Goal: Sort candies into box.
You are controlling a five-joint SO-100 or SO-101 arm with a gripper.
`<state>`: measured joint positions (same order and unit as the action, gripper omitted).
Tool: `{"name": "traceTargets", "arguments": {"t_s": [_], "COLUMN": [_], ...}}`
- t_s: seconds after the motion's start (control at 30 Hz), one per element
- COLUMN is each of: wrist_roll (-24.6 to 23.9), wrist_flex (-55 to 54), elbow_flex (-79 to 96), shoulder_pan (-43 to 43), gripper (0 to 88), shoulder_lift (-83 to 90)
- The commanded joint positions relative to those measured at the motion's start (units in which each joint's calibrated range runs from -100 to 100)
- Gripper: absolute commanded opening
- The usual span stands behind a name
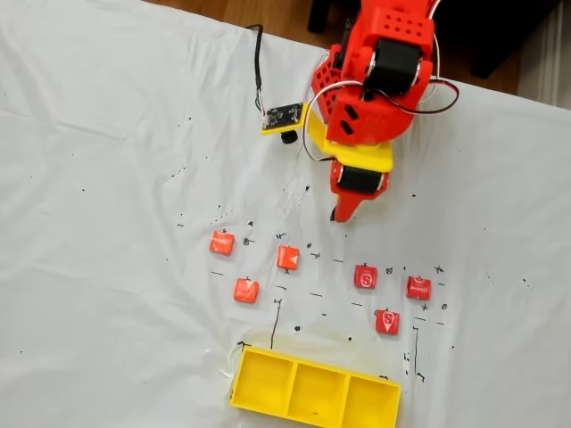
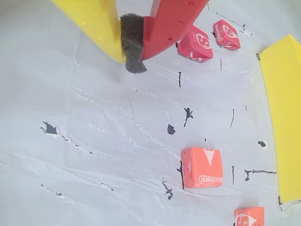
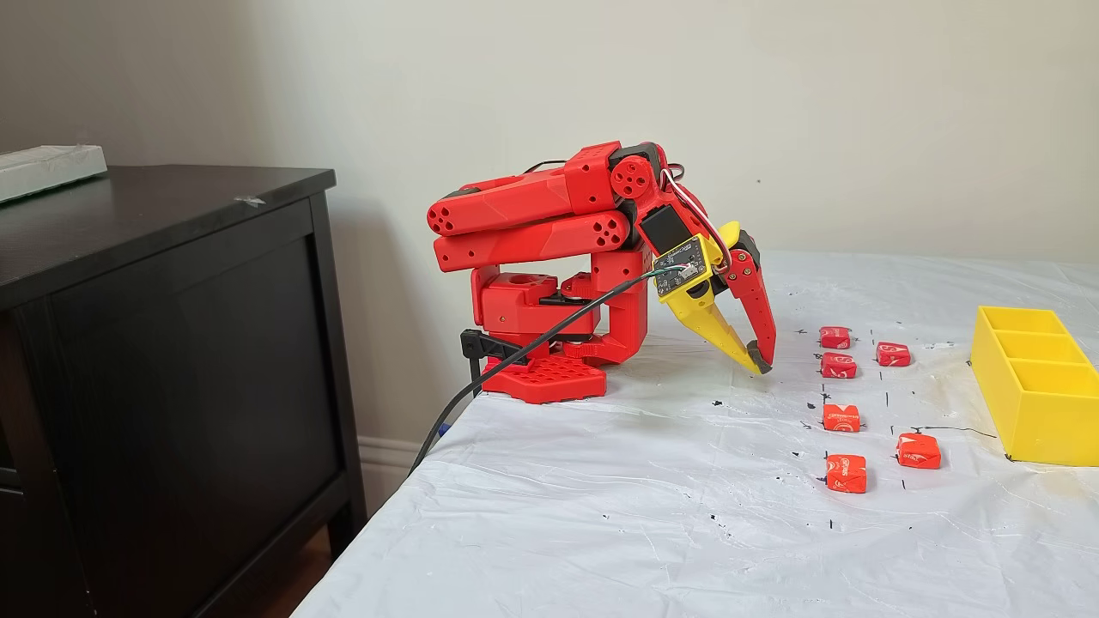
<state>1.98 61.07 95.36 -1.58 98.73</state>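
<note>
Six candies lie on the white sheet in two groups. In a fixed view three orange ones (image 1: 221, 242) (image 1: 245, 290) (image 1: 288, 257) are on the left and three deeper red ones (image 1: 365, 276) (image 1: 417, 287) (image 1: 387, 321) on the right. The yellow box (image 1: 315, 392), with three empty compartments, sits at the near edge. My gripper (image 1: 337, 214) points down at the sheet behind the candies, shut with nothing in it. In the wrist view the gripper (image 2: 134, 59) has its yellow and red fingers meeting on a grey pad, with an orange candy (image 2: 202, 167) below and red candies (image 2: 194, 44) beyond.
The red arm base (image 3: 549, 373) stands at the table's back corner beside a dark cabinet (image 3: 172, 343). A black cable (image 3: 532, 343) runs off the table edge. The sheet is marked with black ink ticks. The box (image 3: 1052, 429) sits at the far right in the side view.
</note>
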Motion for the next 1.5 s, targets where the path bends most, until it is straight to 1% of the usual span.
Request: {"name": "traceTargets", "arguments": {"t_s": [0.0, 0.53, 0.63, 0.73, 0.9, 1.13, 1.17, 1.23, 1.47], "wrist_roll": [-0.10, -0.34, -0.78, -0.73, 1.07, 4.10, 5.18, 5.67, 3.37], "wrist_flex": [-0.69, -0.53, 4.38, 5.20, 1.68, -7.32, -6.83, -5.44, 1.85], "elbow_flex": [0.27, 0.27, -1.28, -1.55, -0.55, 0.18, -1.46, -3.01, -14.75], "shoulder_pan": [0.14, 0.50, 0.59, 0.68, -0.77, -3.67, -4.48, -5.84, -9.65], "gripper": [0.1, 0.1, 0.1, 0.1, 0.1, 0.1, 0.1, 0.1, 0.1], "shoulder_lift": [0.42, 0.42, 0.42, 0.42, 0.42, 0.42, 0.42, 0.34, 0.34]}}
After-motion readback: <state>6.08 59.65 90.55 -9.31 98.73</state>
